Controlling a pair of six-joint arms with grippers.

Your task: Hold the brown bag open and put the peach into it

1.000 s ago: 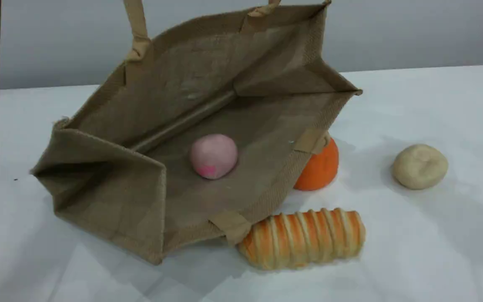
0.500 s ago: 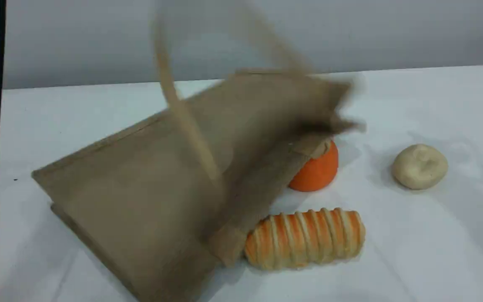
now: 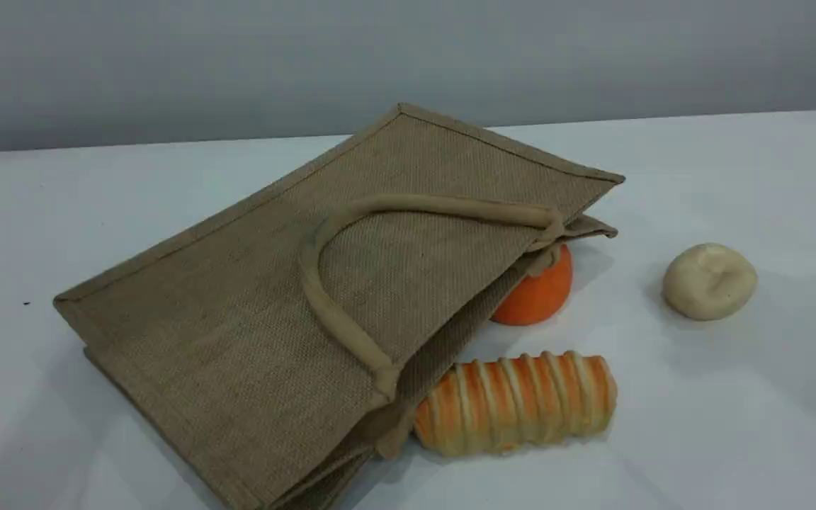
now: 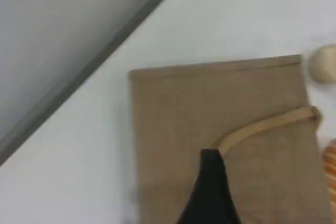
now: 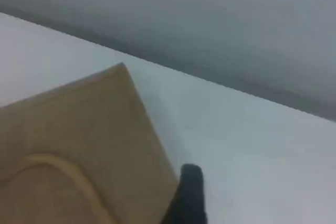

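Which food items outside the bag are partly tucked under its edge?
The orange round fruit, half hidden under the brown bag rim, and the striped bread roll, its left end tucked under; the cream ball lies fully exposed.

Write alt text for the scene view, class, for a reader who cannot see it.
A brown bag lies collapsed flat on a white table, one handle looped across its top. At its right edge sit an orange fruit, a striped bread roll and a cream lumpy ball.

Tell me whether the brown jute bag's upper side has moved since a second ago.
Yes. The brown jute bag has collapsed: its raised upper side dropped flat, closing the mouth, beside the unmoved striped orange bread roll.
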